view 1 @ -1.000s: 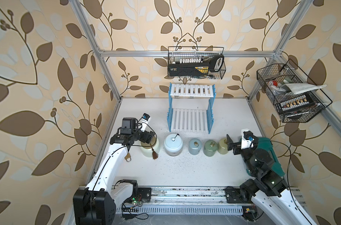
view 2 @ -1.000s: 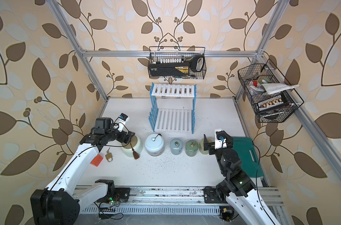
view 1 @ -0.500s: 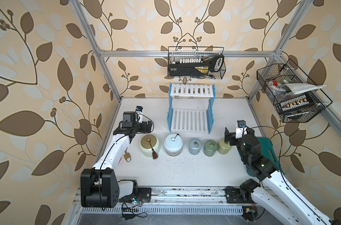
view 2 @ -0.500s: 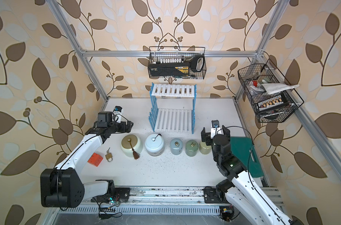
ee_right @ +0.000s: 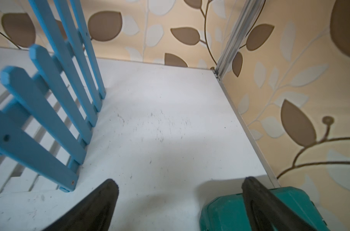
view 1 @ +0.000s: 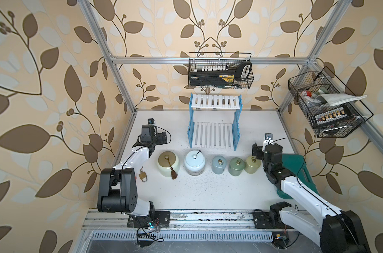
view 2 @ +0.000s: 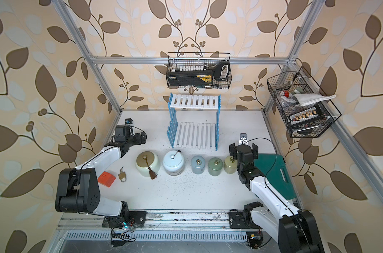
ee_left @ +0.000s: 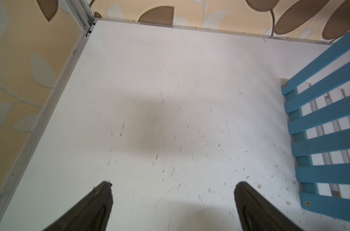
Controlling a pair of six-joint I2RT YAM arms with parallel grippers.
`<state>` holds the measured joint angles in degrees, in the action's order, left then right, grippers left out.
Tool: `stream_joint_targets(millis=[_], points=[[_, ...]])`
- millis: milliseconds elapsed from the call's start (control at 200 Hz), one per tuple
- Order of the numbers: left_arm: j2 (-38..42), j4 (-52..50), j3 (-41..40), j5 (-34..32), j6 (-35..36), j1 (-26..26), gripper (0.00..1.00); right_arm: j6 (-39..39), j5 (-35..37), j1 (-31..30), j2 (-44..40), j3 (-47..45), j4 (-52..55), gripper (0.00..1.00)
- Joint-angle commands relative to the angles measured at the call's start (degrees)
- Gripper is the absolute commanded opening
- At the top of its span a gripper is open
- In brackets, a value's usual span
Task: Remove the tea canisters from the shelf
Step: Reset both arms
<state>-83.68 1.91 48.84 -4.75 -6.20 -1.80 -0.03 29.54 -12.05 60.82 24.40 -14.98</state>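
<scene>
The tea canisters stand in a row on the table in front of the shelf (view 1: 212,135), whose two boards are bare. From left to right they are cream with a tassel (view 1: 168,163), white-blue (view 1: 194,163), light blue (view 1: 219,164), dark green (view 1: 237,167) and yellow-green (view 1: 252,164). My left gripper (ee_left: 173,186) is open over bare table, behind and left of the cream canister, beside the shelf's blue side (ee_left: 326,140). My right gripper (ee_right: 181,182) is open and empty behind the yellow-green canister, right of the shelf (ee_right: 40,112).
A green case (view 1: 295,166) lies at the right edge, under my right arm. A padlock (view 1: 143,175) and an orange block (view 2: 106,178) lie by my left arm. Black wire baskets hang on the back wall (view 1: 220,72) and the right wall (view 1: 326,105).
My left gripper has drawn away from the cream canister toward the back left. My right gripper has pulled back from the yellow-green canister toward the rear. All canisters stay put.
</scene>
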Motion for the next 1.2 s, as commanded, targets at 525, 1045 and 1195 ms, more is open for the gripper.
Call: stream_joint_targets(millis=[525,1045,1195], points=[[2.34,19.96,-12.17,-0.19,-2.2,2.84,0.99,0.18,-4.05,3.91,18.12,-4.85,-30.31,0.99],[2.73,21.22,-13.03,1.41,-3.3,5.32,0.99,1.61,-6.95,5.64,21.19,-7.64,-37.86,0.99],[3.03,23.0,-13.79,4.42,-1.46,5.41,0.94,1.55,-7.35,5.73,21.14,-7.87,-38.03,0.99]])
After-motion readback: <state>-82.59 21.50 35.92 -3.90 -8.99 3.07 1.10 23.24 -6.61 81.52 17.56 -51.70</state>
